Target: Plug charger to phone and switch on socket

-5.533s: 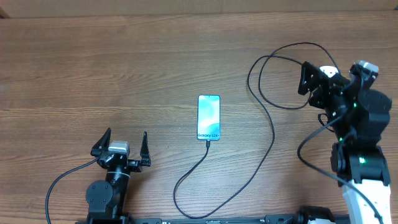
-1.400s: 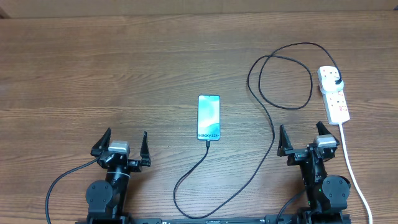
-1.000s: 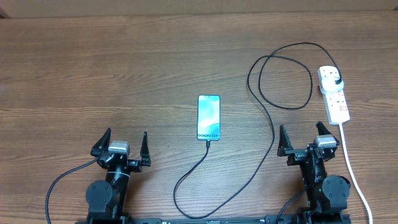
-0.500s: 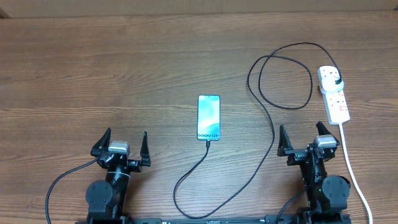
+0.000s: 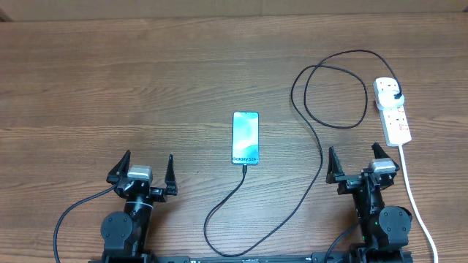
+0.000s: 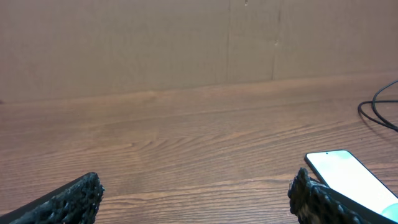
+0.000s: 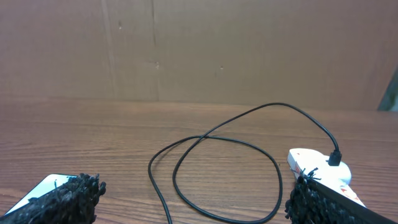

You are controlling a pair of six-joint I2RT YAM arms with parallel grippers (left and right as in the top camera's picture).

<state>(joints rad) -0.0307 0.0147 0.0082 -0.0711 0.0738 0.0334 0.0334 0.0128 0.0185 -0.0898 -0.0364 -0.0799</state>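
Note:
The phone (image 5: 246,137) lies flat mid-table, its light blue screen up; its top corner (image 6: 342,171) shows in the left wrist view and an edge (image 7: 43,188) in the right wrist view. The charger cable (image 5: 319,157) runs from the phone's near end, loops (image 7: 217,168) across the table, and its black plug (image 5: 395,94) sits in the white socket strip (image 5: 392,111). My left gripper (image 5: 142,169) rests open near the front edge, left of the phone. My right gripper (image 5: 353,162) rests open between the cable and the strip. Both hold nothing.
The strip's thick white cord (image 5: 413,193) runs down past my right arm toward the front right. A brown cardboard wall (image 7: 199,50) stands behind the table's far edge.
Over the last second nothing moves. Several seconds ago my right arm was raised over the socket strip; now it rests low at the front edge.

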